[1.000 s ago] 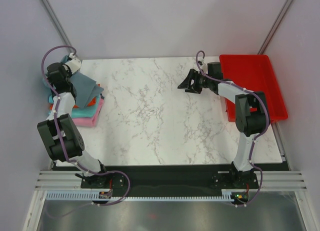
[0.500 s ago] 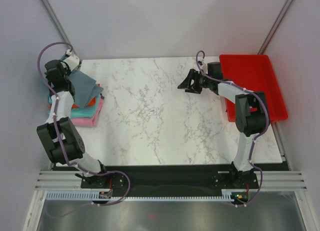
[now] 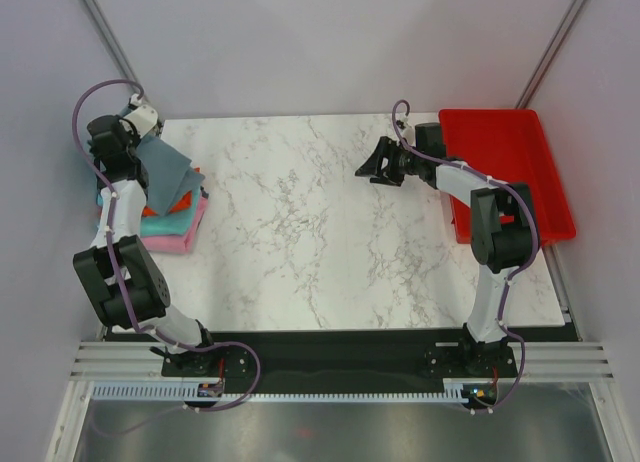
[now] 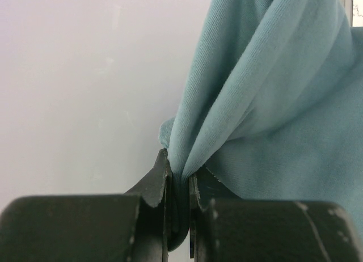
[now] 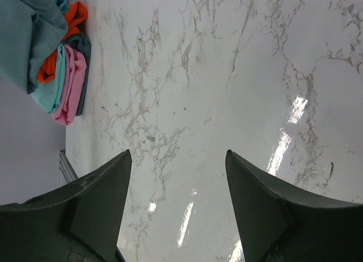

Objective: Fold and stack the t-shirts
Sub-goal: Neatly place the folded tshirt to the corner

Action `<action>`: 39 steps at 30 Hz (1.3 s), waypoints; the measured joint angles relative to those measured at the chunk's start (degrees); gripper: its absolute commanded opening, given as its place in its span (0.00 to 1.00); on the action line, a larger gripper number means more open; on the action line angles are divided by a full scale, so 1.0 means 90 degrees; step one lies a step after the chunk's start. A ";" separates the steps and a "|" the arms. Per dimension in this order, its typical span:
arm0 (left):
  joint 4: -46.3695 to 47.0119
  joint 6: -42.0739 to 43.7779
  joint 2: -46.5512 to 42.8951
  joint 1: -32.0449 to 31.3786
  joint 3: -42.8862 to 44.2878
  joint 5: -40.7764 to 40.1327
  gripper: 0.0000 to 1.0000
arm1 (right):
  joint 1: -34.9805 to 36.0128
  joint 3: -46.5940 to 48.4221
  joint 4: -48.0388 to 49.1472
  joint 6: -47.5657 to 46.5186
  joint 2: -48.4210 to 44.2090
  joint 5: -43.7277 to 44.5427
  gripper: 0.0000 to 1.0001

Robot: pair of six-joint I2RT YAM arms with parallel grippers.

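The slate grey-blue t-shirt (image 3: pixel 167 172) drapes over the stack at the table's left edge, one bunched corner pinched in my left gripper (image 3: pixel 138 140). In the left wrist view the jaws (image 4: pixel 180 174) are shut on a fold of this shirt (image 4: pixel 283 103), which hangs across the right half of that view. Under it lie folded teal (image 3: pixel 178 220), orange (image 3: pixel 183 201) and pink (image 3: pixel 178 242) t-shirts. My right gripper (image 3: pixel 378 164) hovers open over bare marble at the back middle, with nothing between its fingers (image 5: pixel 177 154). From there the stack (image 5: pixel 62 75) shows far off.
A red plastic tray (image 3: pixel 510 172) stands at the back right, beside the right arm. The white marble table (image 3: pixel 320 242) stretches between the stack and the tray. Grey walls close in on the left and at the back, near the left gripper.
My left gripper has shifted slightly left and back, with the grey-blue shirt's corner still in it. The right arm has not moved.
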 measured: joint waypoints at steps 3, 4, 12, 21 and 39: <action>-0.0034 -0.0005 0.0002 0.0002 0.0002 0.0000 0.02 | 0.0000 0.0007 -0.0002 0.0000 0.0000 0.0000 0.76; -0.0070 -0.0007 0.0002 0.0002 0.0019 0.0000 0.02 | 0.0000 0.0010 -0.0002 0.0000 0.0002 0.0000 0.76; -0.0085 -0.0012 0.0007 0.0002 0.0233 0.0000 0.02 | 0.0000 0.0012 -0.0002 -0.0002 0.0012 0.0002 0.76; -0.0104 -0.0015 0.0007 0.0002 0.0294 0.0000 0.02 | 0.0000 0.0034 -0.0005 0.0000 0.0022 0.0000 0.76; -0.4221 -0.1841 0.0019 0.0073 0.1107 0.2987 0.02 | 0.0000 0.0214 -0.0002 0.0022 0.0146 -0.0002 0.76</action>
